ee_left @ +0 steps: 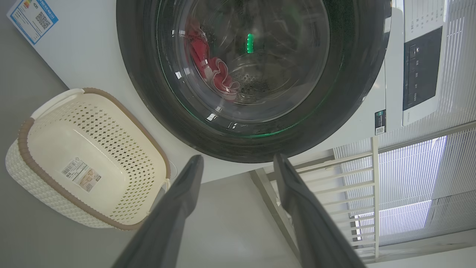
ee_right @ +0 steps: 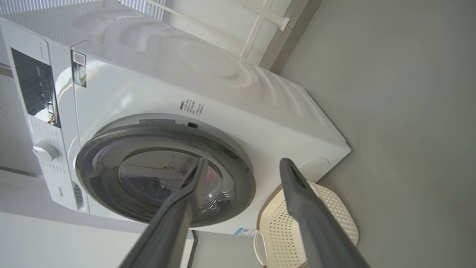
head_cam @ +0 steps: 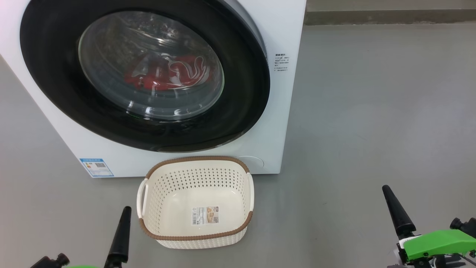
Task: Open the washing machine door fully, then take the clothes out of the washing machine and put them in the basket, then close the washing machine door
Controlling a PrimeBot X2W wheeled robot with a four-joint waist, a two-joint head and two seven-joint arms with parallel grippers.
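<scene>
Laundry corner in a bare test/demo room, prob. not a lived-in home. White front-load washing machine [head_cam: 279, 119] fills upper left of head view, standing directly on a plain grey floor [head_cam: 372, 111]; cream plastic basket [head_cam: 186, 178] at bottom centre. Dark skirting strip [head_cam: 386, 16] along top right. Left wrist view, right side: white slatted blinds [ee_left: 409, 167] w/ white framing.
</scene>
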